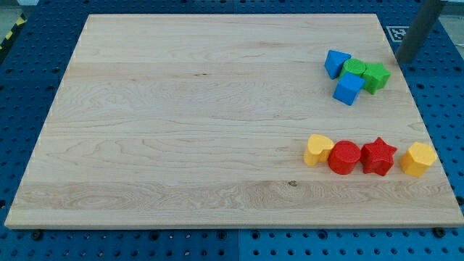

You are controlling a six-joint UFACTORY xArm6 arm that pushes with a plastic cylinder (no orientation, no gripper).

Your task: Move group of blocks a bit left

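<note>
Where blocks cluster, my tip rightward.

My tip sits at the desk's right edge near the view's top, the dark rod slanting up-right out of view above it.

Bright, even overhead light falls across the pale wooden tabletop, with no glare. The blocks cast only short, soft shadows at their bases. Focus is fairly sharp throughout, though the dark rod at the view's top right looks slightly blurred.
</note>
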